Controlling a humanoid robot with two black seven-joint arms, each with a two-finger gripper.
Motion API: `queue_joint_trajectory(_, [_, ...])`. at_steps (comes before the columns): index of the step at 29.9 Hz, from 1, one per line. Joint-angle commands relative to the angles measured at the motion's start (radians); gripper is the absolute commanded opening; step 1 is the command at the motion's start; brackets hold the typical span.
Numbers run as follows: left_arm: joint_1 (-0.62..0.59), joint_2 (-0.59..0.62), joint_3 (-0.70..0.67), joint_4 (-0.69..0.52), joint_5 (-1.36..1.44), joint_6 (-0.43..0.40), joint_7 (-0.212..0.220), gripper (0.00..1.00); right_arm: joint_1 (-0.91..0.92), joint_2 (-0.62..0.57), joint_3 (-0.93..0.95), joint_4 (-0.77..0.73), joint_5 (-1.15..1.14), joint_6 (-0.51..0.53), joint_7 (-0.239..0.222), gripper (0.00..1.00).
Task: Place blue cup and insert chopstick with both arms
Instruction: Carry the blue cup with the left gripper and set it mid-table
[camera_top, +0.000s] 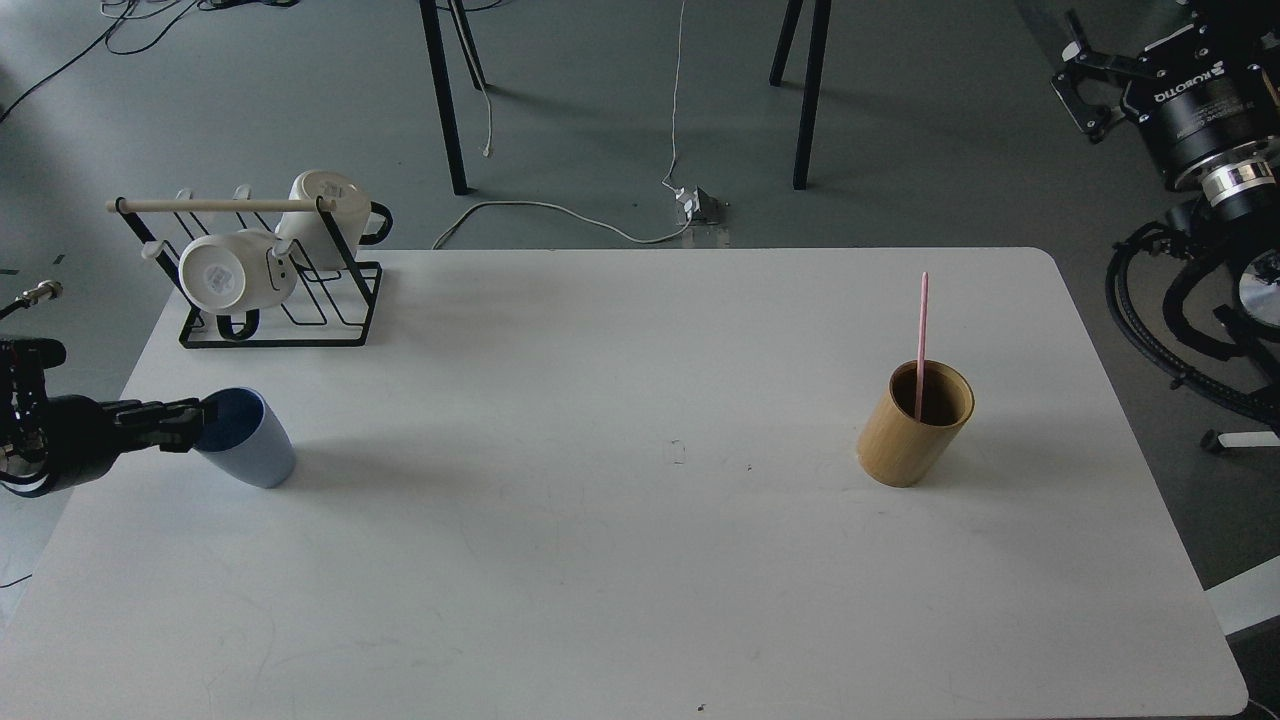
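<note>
Your left gripper (200, 420) sits at the rim of the blue cup (248, 440), its dark fingers reaching to the near lip; they merge into one black shape, so you cannot tell whether they are clamped on the wall or merely against it. The cup stands upright on the left edge of the table (600, 560). Your right gripper (1085, 95) is well off the table at the upper right, above the floor, with its two fingers standing apart and nothing between them.

The table is one white rectangular slab with rounded corners, matte, with a few faint scuffs and specks. Beyond it you see a grey floor (600, 120), black stand legs, a white cable and a small plug block.

Count one blue cup, smooth and tapering; one tan cylinder (913, 425) with a bamboo-like grain, on the right part of the table; and one thin pink chopstick (920, 345) standing nearly upright inside that cylinder, most of its length above the rim. At the back left stands one black wire rack (285, 300) with a pale wooden rod (215, 205) across its top, holding two glossy white mugs (235, 275).
</note>
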Motion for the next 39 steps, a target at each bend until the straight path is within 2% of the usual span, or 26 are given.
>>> queue_joint_trajectory(1, [-0.009, -0.001, -0.002, 0.000, 0.001, -0.004, 0.000, 0.03, 0.001, -0.003, 0.000, 0.000, 0.000, 0.000, 0.000, 1.00])
queue_joint_trajectory(6, [-0.090, 0.002, -0.002, -0.058, 0.002, -0.034, -0.011, 0.03, 0.001, -0.012, 0.000, 0.000, 0.000, 0.000, 0.000, 1.00])
queue_joint_trajectory(10, [-0.223, 0.010, -0.001, -0.164, 0.009, -0.157, 0.003, 0.02, 0.009, -0.014, 0.005, 0.000, 0.000, 0.000, 0.000, 1.00])
queue_joint_trajectory(11, [-0.249, 0.008, -0.001, -0.187, 0.013, -0.187, 0.012, 0.02, 0.014, -0.014, 0.005, 0.000, 0.000, 0.000, 0.000, 1.00])
queue_joint_trajectory(15, [-0.360, -0.006, -0.002, -0.296, 0.074, -0.289, 0.098, 0.02, 0.032, -0.017, 0.005, 0.001, 0.000, 0.000, -0.003, 1.00])
queue_joint_trajectory(17, [-0.412, -0.042, -0.002, -0.362, 0.108, -0.339, 0.120, 0.02, 0.037, -0.029, 0.006, 0.009, 0.000, 0.000, -0.003, 1.00])
queue_joint_trajectory(19, [-0.447, -0.099, -0.002, -0.406, 0.137, -0.340, 0.138, 0.01, 0.046, -0.051, 0.005, 0.015, 0.000, 0.000, -0.005, 1.00])
queue_joint_trajectory(21, [-0.469, -0.148, -0.002, -0.428, 0.191, -0.340, 0.175, 0.02, 0.058, -0.060, 0.001, 0.017, -0.001, 0.000, -0.005, 1.00])
queue_joint_trajectory(23, [-0.475, -0.214, -0.001, -0.428, 0.260, -0.340, 0.196, 0.02, 0.063, -0.061, 0.001, 0.017, -0.001, 0.000, -0.006, 1.00])
queue_joint_trajectory(32, [-0.463, -0.598, 0.019, -0.358, 0.455, -0.340, 0.202, 0.02, 0.064, -0.118, -0.003, 0.020, -0.021, 0.000, -0.015, 1.00])
queue_joint_trajectory(39, [-0.450, -0.802, 0.090, -0.155, 0.501, -0.340, 0.198, 0.02, 0.069, -0.183, -0.003, 0.026, -0.037, 0.000, -0.015, 1.00])
